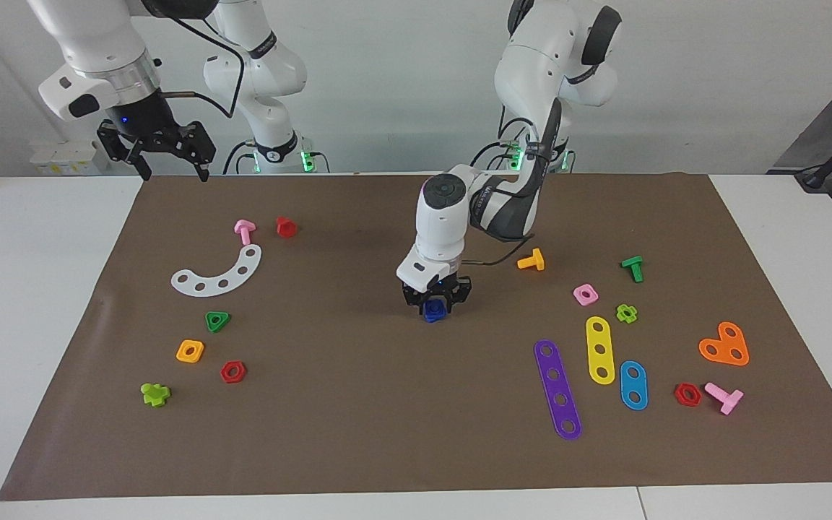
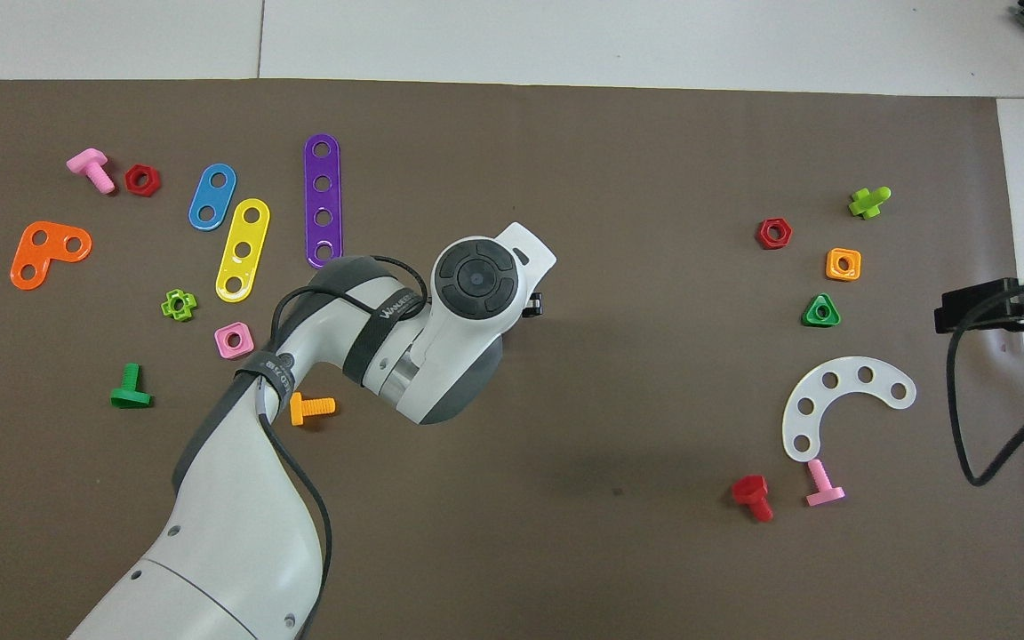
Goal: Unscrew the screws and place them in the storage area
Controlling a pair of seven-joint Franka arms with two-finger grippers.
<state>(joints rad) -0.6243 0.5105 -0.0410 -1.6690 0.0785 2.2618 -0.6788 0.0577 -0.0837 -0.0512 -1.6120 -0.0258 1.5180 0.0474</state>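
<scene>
Left gripper [image 1: 435, 302] is low over the middle of the brown mat [image 1: 387, 433], with its fingers on each side of one dark-blue screw [image 1: 433, 311]. Whether the fingers squeeze the screw or only stand beside it cannot be told, nor whether the screw sits on the mat. From above, the arm's white wrist hides the screw. Right gripper [image 1: 167, 163] hangs high over the mat's edge at the right arm's end, its fingers wide apart and holding nothing; that arm waits.

One blue screw shows. Two pink bolts [image 1: 244, 230] lie on the mat, one at each end. So do one orange bolt [image 1: 531, 260], one green bolt [image 1: 633, 268] and one red bolt [image 1: 286, 226]. Two red nuts [image 1: 232, 371] lie there, two light-green cross pieces [image 1: 155, 393], one orange square nut [image 1: 190, 351], one pink square nut [image 1: 585, 294] and one green triangle nut [image 1: 217, 321].

Flat pieces with holes lie there too: one white curved strip [image 1: 217, 273], one purple strip [image 1: 557, 388], one yellow strip [image 1: 600, 349], one blue strip [image 1: 633, 385] and one orange heart shape [image 1: 725, 344].

Bare mat lies all around the screw; the purple strip is the nearest piece, farther from the robots.
</scene>
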